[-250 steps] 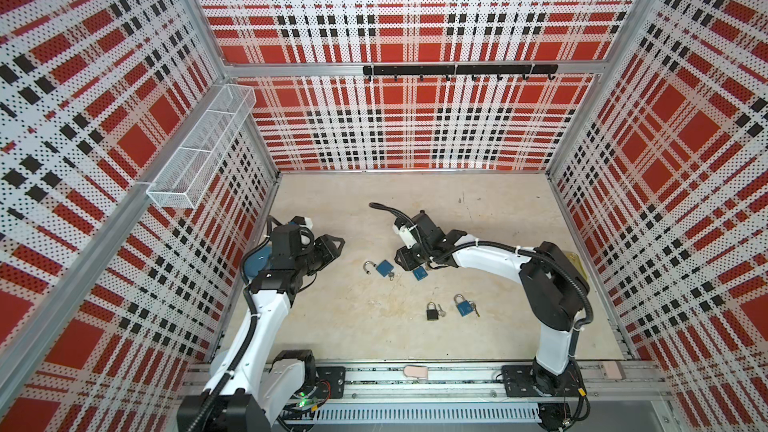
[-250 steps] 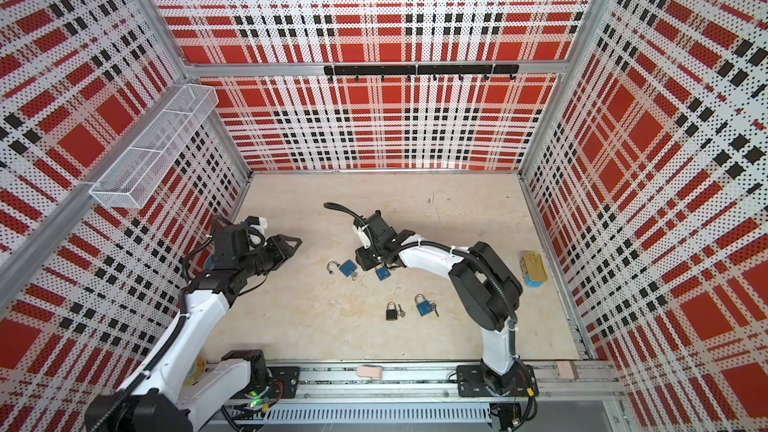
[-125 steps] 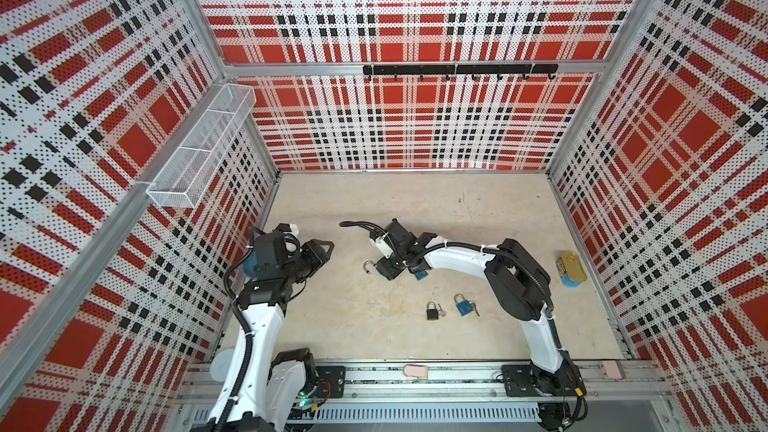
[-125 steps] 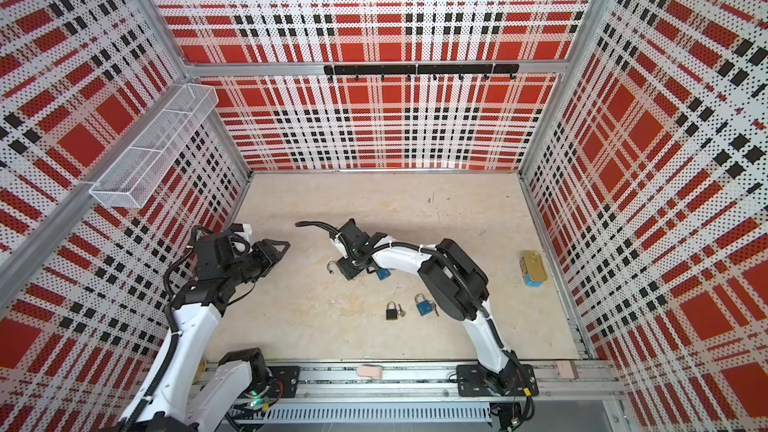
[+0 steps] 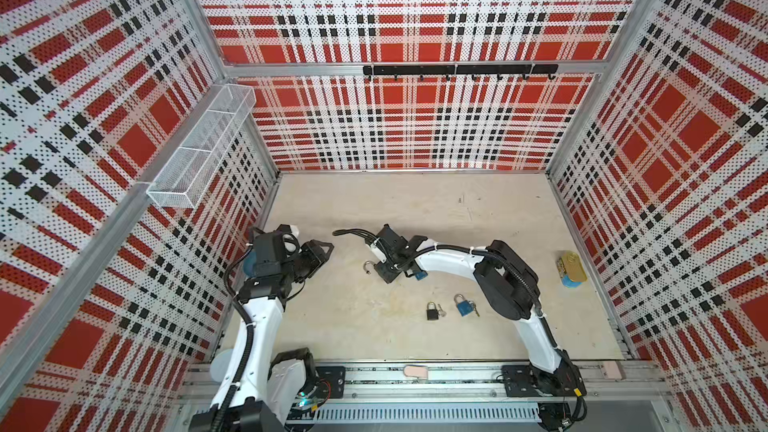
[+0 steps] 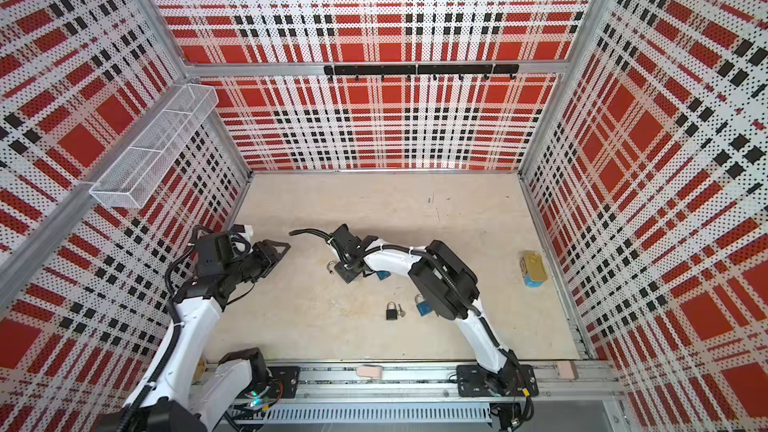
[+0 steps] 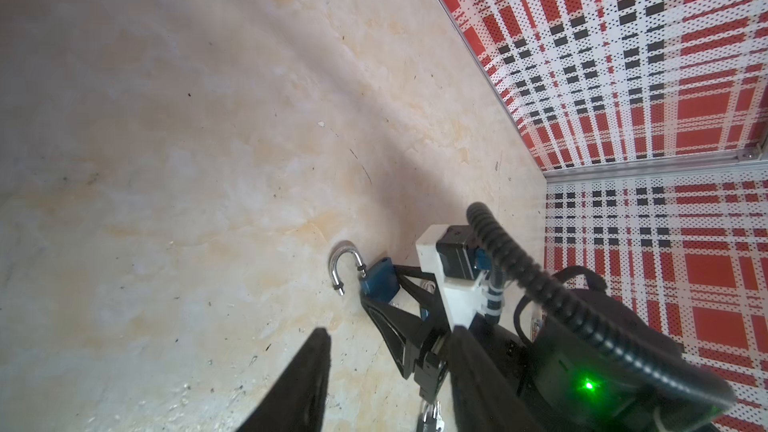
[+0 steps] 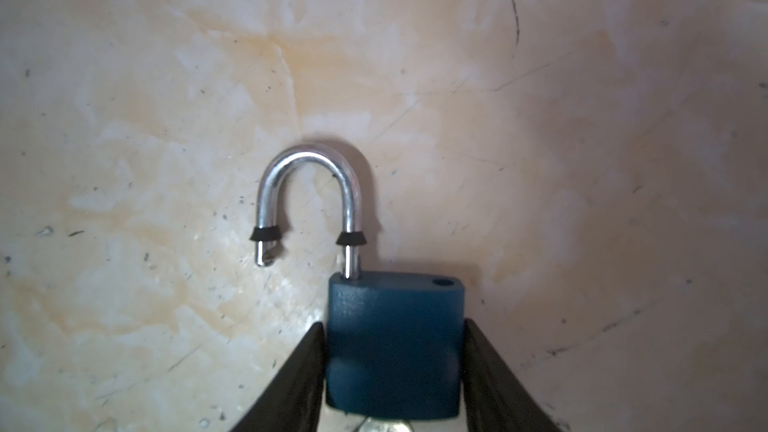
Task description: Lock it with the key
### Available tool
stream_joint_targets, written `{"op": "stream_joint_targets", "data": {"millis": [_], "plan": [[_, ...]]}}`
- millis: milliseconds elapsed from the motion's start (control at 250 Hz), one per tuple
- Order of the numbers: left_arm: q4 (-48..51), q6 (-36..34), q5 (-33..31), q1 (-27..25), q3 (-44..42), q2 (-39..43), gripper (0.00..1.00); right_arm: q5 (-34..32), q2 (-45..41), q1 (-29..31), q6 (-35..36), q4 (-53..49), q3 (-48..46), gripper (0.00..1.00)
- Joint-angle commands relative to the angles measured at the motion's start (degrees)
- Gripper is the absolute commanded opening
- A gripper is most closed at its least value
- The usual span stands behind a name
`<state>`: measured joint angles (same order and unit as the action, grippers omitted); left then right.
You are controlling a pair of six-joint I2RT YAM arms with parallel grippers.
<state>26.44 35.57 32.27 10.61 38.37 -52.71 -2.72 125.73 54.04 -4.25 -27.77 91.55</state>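
Right wrist — right tool clamps blue padlock, shackle open

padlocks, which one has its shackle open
The blue padlock in the right gripper: its shackle is swung out, free end clear of the body. The black padlock and the front blue padlock have closed shackles.

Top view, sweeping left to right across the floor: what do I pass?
left end effector → open padlock → black padlock → blue padlock → yellow tin
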Motion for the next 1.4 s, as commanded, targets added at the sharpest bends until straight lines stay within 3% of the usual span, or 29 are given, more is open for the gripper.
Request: {"op": "stream_joint_targets", "data": {"millis": [0,428,1000,1396], "plan": [[-0.24,-1.16,0.95,0.80,-0.14,-0.30,0.50,-2.16,2.30,0.52,1.14,-1.40,2.10,0.50],[-0.50,-1.73,1.91,1.96,-0.99,-0.31,0.50,-2.66,3.44,0.80,0.98,-3.30,3.96,0.22],[-1.90,-1.56,3.41,1.22,-2.08,-3.18,0.50,-1.46,-5.20,0.74,2.97,-3.34,1.73,0.20],[-6.97,-0.22,2.27,-6.41,-2.95,-7.45,0.49,1.40,-10.43,0.44,1.49,-3.26,-0.21,0.19]]}}
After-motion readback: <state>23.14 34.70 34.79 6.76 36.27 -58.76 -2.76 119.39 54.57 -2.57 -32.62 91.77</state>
